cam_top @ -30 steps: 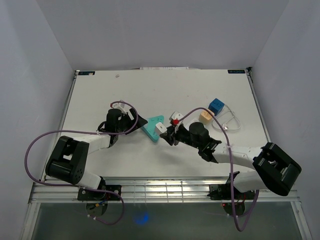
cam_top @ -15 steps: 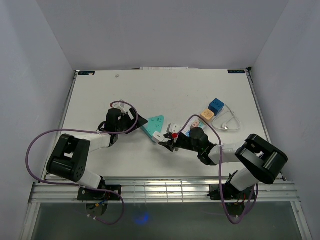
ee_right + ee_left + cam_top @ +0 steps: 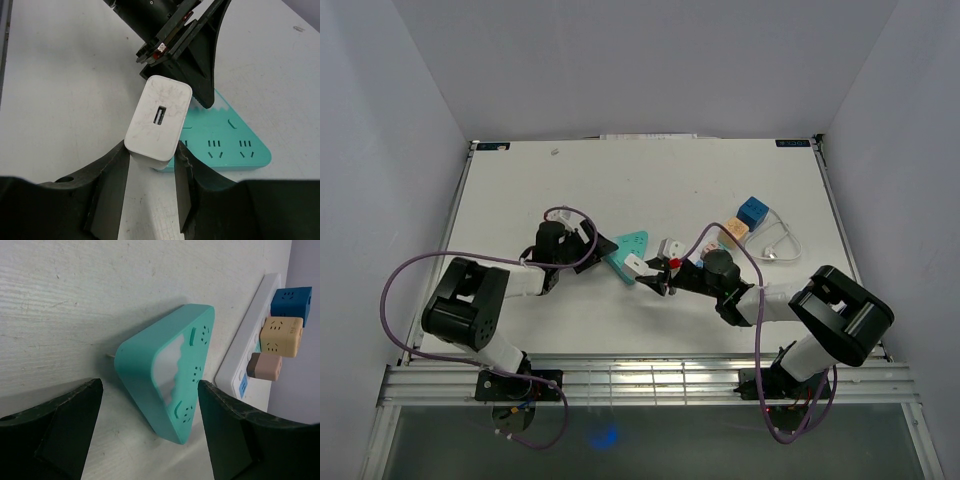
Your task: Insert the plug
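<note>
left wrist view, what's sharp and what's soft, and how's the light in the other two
Left wrist: the teal power strip is sharp, while the dark fingers in the foreground are soft. Right wrist: the white plug is crisp and evenly lit. Top external: flat light, only faint shadows.

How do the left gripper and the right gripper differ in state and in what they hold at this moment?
The left gripper is open; the right gripper is shut. The left gripper holds nothing, its fingers flanking the teal power strip without touching it, while the right gripper clamps a white USB charger near that strip. Both sit over the table, the left lower than the right, facing each other across the strip.
</note>
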